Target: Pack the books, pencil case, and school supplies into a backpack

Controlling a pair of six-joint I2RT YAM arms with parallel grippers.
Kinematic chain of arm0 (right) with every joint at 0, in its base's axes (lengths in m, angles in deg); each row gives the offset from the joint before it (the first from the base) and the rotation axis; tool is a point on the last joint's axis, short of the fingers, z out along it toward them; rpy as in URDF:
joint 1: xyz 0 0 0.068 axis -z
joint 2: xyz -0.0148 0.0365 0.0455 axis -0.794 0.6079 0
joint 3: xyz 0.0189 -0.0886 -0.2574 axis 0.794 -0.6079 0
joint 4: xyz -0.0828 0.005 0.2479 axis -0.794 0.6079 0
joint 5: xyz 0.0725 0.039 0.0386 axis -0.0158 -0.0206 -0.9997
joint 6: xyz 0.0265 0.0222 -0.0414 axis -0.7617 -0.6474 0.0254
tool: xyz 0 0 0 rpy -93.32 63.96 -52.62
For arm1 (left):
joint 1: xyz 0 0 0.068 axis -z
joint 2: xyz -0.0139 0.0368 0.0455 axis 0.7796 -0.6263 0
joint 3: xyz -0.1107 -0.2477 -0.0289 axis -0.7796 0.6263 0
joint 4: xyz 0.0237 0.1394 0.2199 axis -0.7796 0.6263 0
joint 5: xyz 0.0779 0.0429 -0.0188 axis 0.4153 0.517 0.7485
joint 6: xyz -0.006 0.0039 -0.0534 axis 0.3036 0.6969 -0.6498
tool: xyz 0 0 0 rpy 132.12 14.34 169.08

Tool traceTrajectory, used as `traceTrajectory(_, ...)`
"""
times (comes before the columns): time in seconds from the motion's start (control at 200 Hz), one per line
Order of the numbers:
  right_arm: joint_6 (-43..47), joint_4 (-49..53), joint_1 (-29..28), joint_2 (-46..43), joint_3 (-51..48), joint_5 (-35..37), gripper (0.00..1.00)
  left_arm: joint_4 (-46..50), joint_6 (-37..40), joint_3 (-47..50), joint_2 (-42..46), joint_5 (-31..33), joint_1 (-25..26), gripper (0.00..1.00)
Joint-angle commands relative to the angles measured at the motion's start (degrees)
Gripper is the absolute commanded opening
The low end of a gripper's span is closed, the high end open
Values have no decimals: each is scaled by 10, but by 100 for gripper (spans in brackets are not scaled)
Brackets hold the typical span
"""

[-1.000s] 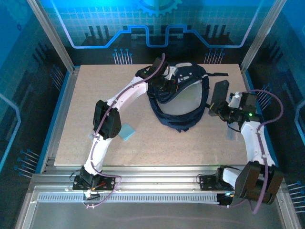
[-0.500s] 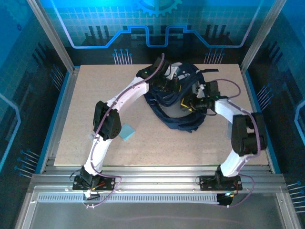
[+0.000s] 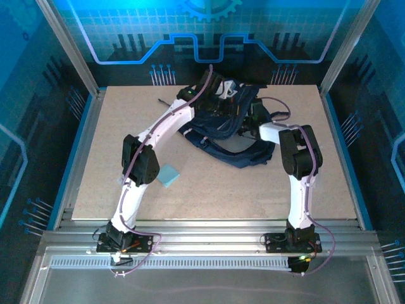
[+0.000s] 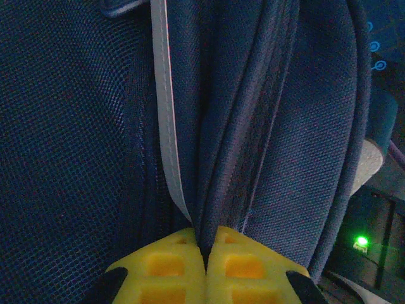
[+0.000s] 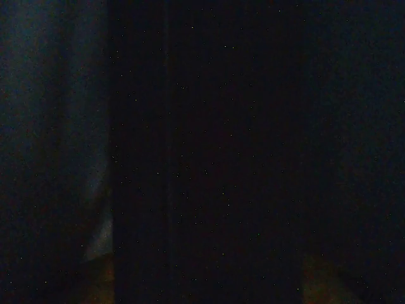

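The dark navy backpack [image 3: 228, 142] lies bunched at the back middle of the table. My left gripper [image 4: 205, 250] is shut on a fold of its zippered edge beside a white-grey stripe [image 4: 166, 126]; from above it sits at the bag's top [image 3: 215, 101]. My right arm reaches into the bag's mouth, its gripper [image 5: 205, 272] in near darkness. A wide black slab, the pencil case [image 5: 202, 158], fills the gap between its dim fingers. The small light-blue pad, the school supplies [image 3: 168, 175], lies flat on the table by the left arm's elbow. The books are hidden.
The beige table [image 3: 221, 190] has bare room in front of the backpack and to its left. A loose strap [image 3: 166, 101] trails from the bag toward the back left. Metal frame posts [image 3: 69, 50] stand at the back corners.
My right arm swung in from the table's right side with the black case and pushed into the backpack. The bag's mouth collapsed and the bag shifted back and left. The left grip stayed shut.
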Motion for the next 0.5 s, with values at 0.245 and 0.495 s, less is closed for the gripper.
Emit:
traceTrajectory(0.245,80,148,19,-115,-46,46,75,-114,-51,45,65,-31,-28,0)
traceTrajectory(0.495,221,377,93,-270,-95,102,86,-151,-59,74,66,-38,-33,0)
